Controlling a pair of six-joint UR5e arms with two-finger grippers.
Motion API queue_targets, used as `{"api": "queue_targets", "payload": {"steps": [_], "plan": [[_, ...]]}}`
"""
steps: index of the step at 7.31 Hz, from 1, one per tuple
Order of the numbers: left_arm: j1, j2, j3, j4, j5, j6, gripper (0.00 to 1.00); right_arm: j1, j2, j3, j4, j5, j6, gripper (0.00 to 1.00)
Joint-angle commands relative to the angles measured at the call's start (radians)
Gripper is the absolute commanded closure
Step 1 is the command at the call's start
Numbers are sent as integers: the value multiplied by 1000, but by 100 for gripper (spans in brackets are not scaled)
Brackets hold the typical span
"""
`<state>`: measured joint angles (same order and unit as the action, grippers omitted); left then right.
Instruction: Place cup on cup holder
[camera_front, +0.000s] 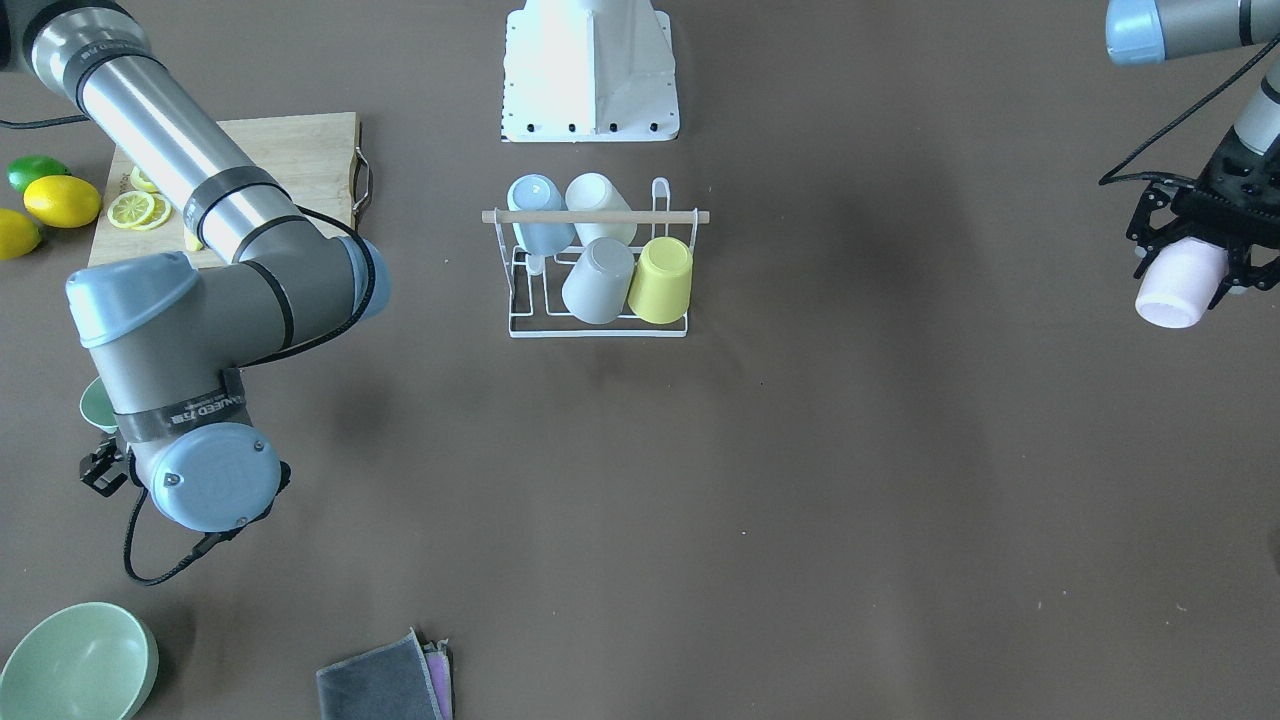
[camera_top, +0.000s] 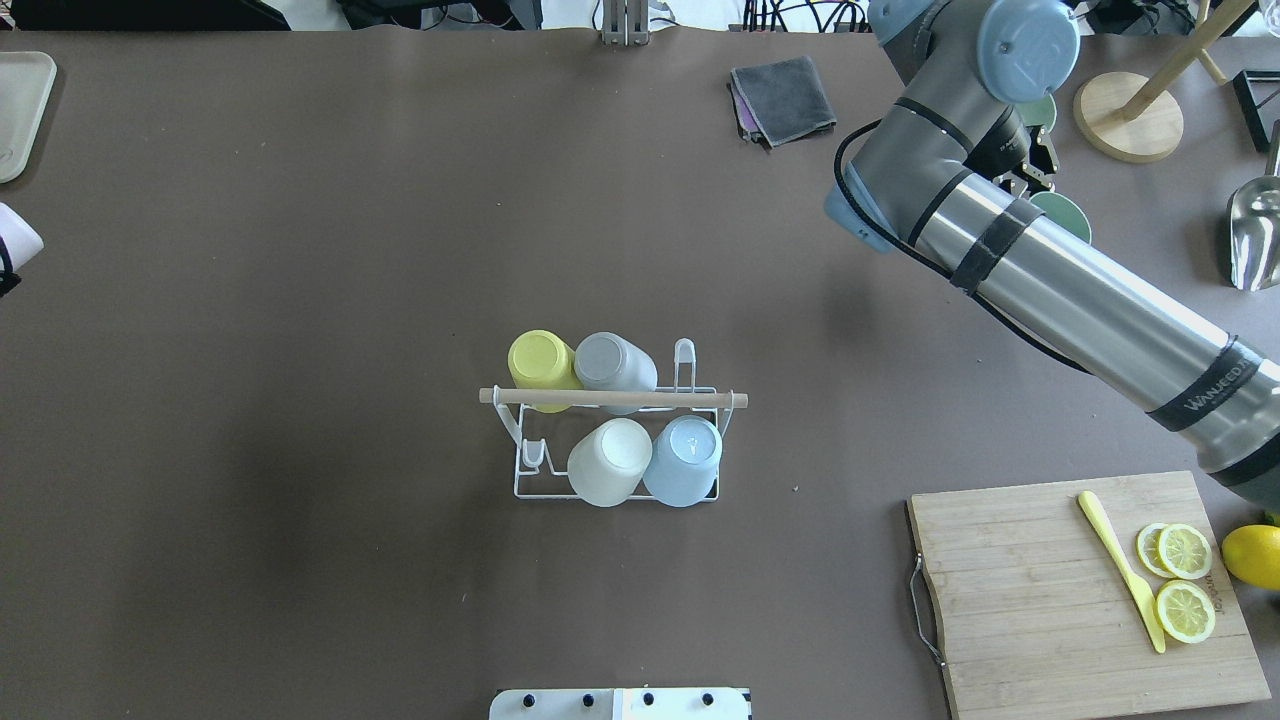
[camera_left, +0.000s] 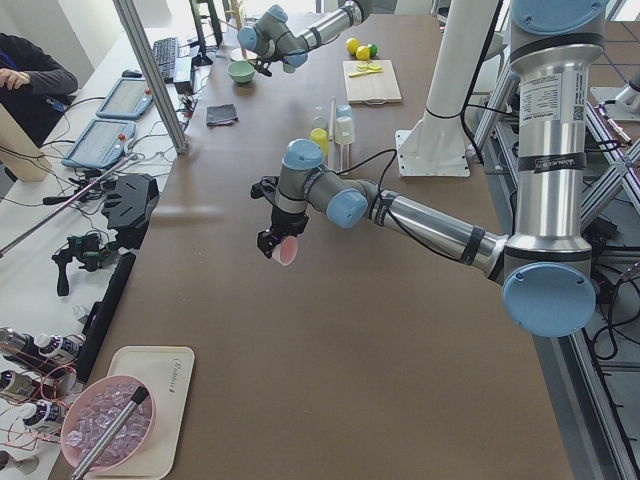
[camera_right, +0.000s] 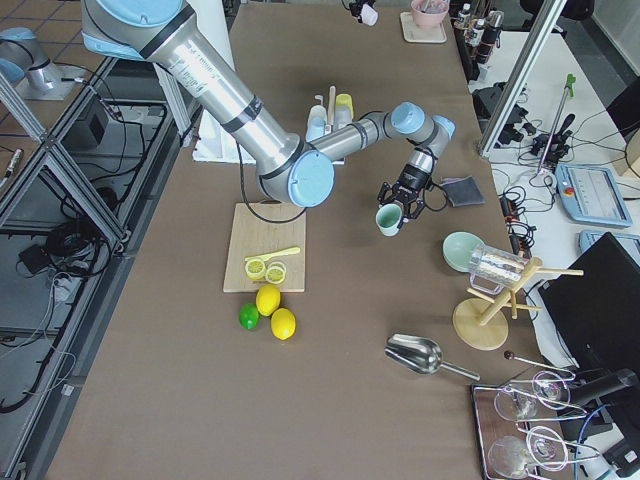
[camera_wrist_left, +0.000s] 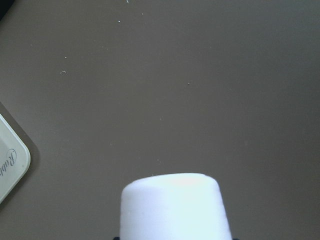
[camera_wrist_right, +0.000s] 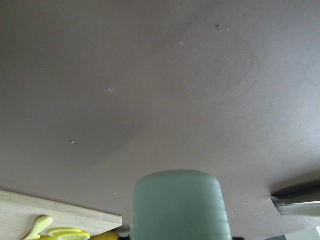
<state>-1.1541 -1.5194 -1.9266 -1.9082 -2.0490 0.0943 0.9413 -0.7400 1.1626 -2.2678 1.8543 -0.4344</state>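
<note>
Fingers of left gripper (camera_front: 1190, 272) and right gripper (camera_right: 395, 208) clasp pink cup (camera_front: 1172, 295) and green cup (camera_wrist_right: 176, 205), well apart from the cup holder (camera_top: 722, 400) bearing four cups (camera_top: 612, 472).

Silver arm tubes (camera_front: 150, 110), blue joint caps (camera_front: 215, 478).

The tabletop (camera_front: 900, 450) is matt brown, smooth, faintly speckled. The cup holder (camera_front: 700, 216) is smooth white coated wire with a bare pale wooden rod. The pink cup (camera_front: 1180, 285) between the left fingers (camera_front: 1150, 215) and the green cup (camera_wrist_right: 177, 205) between the right fingers (camera_front: 102, 470) look like matt plastic. The cutting board (camera_top: 1040, 590) is grained wood, and the scoop (camera_right: 415, 352) is polished metal.
</note>
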Motion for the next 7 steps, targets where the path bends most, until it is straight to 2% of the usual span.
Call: {"api": "queue_targets", "payload": {"steps": [1,2,3,5,7], "plan": [[1,-7,145,-281,-8,-2,100,69,-97,119,243,128,17,53],[-1,-7,132,-296,-8,-5,100,97,-180,123,480,241,75,59],[-3,-5,118,-375,-5,-22,100,125,-255,127,692,309,121,89],[-4,7,107,-590,-7,-134,100,140,-253,176,725,341,175,90],[5,-1,91,-792,-8,-238,100,139,-248,319,726,371,290,94]]}}
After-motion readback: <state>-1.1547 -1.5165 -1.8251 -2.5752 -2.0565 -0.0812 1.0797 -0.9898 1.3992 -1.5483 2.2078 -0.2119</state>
